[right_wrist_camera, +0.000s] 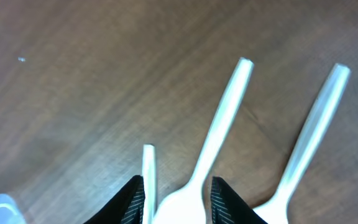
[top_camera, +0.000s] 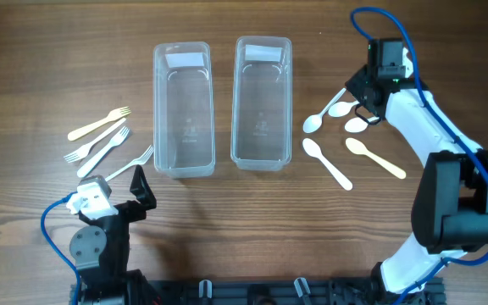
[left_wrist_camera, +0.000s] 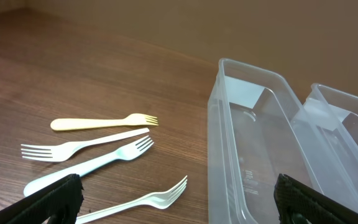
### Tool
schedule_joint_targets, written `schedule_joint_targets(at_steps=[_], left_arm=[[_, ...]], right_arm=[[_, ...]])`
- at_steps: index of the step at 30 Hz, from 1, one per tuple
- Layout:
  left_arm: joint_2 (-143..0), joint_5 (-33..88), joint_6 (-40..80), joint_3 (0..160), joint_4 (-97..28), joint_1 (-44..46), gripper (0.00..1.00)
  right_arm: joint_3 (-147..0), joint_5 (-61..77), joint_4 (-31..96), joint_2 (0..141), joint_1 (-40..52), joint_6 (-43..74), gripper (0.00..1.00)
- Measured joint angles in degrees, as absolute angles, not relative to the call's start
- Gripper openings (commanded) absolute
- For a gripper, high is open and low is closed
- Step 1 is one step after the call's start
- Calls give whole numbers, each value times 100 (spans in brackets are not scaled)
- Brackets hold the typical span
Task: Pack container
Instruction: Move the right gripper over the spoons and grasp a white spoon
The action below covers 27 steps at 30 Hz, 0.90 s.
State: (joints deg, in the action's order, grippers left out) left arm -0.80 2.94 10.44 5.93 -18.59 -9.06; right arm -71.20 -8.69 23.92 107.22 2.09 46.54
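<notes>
Two clear empty containers stand side by side, the left [top_camera: 183, 108] and the right [top_camera: 262, 102]. Several plastic forks [top_camera: 100, 146] lie left of them, one of them yellow [top_camera: 98, 124]. Several white spoons [top_camera: 326, 163] and a yellow spoon [top_camera: 375, 158] lie to the right. My right gripper [top_camera: 364, 107] is low over the upper spoons. In the right wrist view its fingers [right_wrist_camera: 178, 202] are open and straddle a white spoon [right_wrist_camera: 222, 118] at its bowl, with another spoon's handle [right_wrist_camera: 148, 168] just inside the left finger. My left gripper [left_wrist_camera: 179, 199] is open and empty near a white fork [left_wrist_camera: 148, 200].
A third spoon [right_wrist_camera: 309, 130] lies just right of the right gripper's fingers. The left container's wall [left_wrist_camera: 229, 155] stands close to the left gripper's right finger. Bare wood table [top_camera: 244, 229] lies in front of the containers.
</notes>
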Motion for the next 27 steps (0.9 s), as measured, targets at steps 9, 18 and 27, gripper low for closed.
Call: schedule_joint_targets(at_steps=[9,18,27], left_arm=[[-80,294,1044,593,-1857,-906,100],[-80,292,1044,593,-1857,-906,100],[-80,294,1044,593,-1859,-906,100]], right_arm=[[-7120,-864,2464,11067,204,4875,41],[-7159,-733,2440,11445,209,5170,46],[-7183,-624,2473,11487,204,5275,31]])
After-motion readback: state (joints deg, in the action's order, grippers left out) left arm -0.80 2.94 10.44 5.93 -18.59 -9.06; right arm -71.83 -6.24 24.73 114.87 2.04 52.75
